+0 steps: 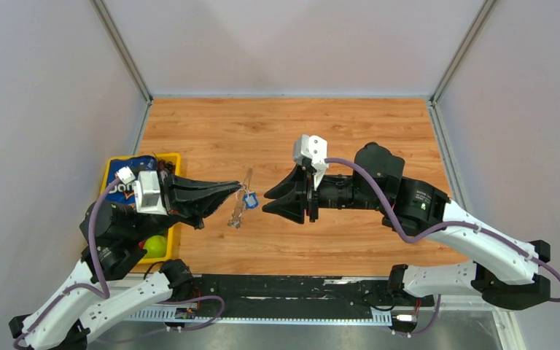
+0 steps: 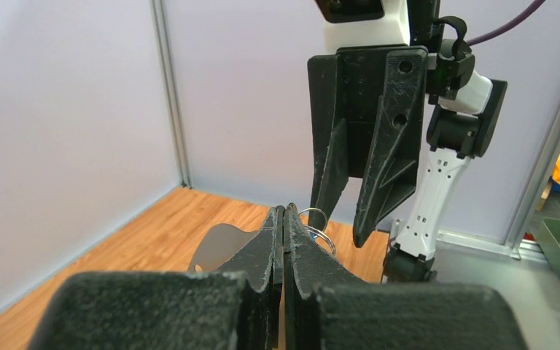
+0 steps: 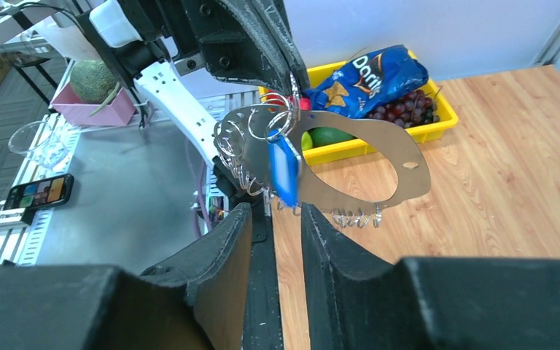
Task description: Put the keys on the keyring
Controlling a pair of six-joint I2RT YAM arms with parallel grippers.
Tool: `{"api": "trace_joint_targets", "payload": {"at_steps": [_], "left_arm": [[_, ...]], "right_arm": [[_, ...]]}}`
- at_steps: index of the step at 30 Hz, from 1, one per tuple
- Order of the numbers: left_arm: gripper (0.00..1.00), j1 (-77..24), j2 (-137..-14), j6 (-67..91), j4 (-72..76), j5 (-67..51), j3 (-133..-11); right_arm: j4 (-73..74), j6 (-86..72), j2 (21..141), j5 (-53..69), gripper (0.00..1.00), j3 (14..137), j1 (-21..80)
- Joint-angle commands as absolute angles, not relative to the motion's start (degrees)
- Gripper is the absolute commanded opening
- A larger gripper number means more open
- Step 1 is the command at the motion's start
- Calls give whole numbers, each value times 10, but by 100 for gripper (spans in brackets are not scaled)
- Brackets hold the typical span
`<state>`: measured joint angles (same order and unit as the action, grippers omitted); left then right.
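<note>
My left gripper is shut on the rim of the keyring, a wide flat silver hoop with small silver rings fringing its edge, and holds it above the table. In the right wrist view the keyring hangs from the left gripper, facing the camera. The blue-headed key dangles in front of the hoop from a small ring near the grip; it also shows in the top view. My right gripper is open, its jaws just short of the key. In the left wrist view the left jaws are pressed together, the hoop is behind them, and the right gripper is just beyond.
A yellow tray at the table's left holds a blue Doritos bag and a green fruit; grapes show in it too. Grey walls enclose the wooden table on three sides.
</note>
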<state>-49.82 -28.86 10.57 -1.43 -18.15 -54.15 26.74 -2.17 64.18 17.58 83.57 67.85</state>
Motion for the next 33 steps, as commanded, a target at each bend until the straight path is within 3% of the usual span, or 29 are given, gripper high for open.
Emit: {"api": "trace_joint_targets", "payload": {"at_steps": [1,14,33], "left_arm": [[0,-497,-278,124,37,-170,-536],[0,-497,-277,128,46,-200,-532],[0,-497,-277,127,48,-207,-531]], "right_arm": [[269,-3,640,140,35,877,681],[265,21,692,142,34,967,681],[242,11,717,174,26,981,681]]}}
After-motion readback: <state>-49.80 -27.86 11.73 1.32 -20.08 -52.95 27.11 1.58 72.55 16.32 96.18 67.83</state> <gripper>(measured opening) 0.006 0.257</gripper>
